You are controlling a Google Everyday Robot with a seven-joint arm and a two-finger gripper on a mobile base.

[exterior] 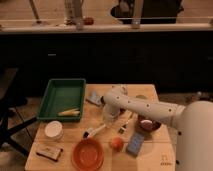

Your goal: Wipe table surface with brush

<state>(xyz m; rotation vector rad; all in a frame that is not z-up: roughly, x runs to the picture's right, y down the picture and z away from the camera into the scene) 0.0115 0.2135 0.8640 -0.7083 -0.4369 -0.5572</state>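
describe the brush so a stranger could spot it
On the light tan wooden tabletop, look just above the round orange bowl, below-left of the robot's pincer. The slim white-handled brush runs slanted there; its black bristle head and longer handle separate it from the shorter dark-tipped utensil to its right.

the gripper (110, 119) hangs low over the middle of the counter (152, 151), at the white handle end of the brush (95, 131), which lies slanted just behind the orange bowl (88, 154), near the green tray (61, 81).
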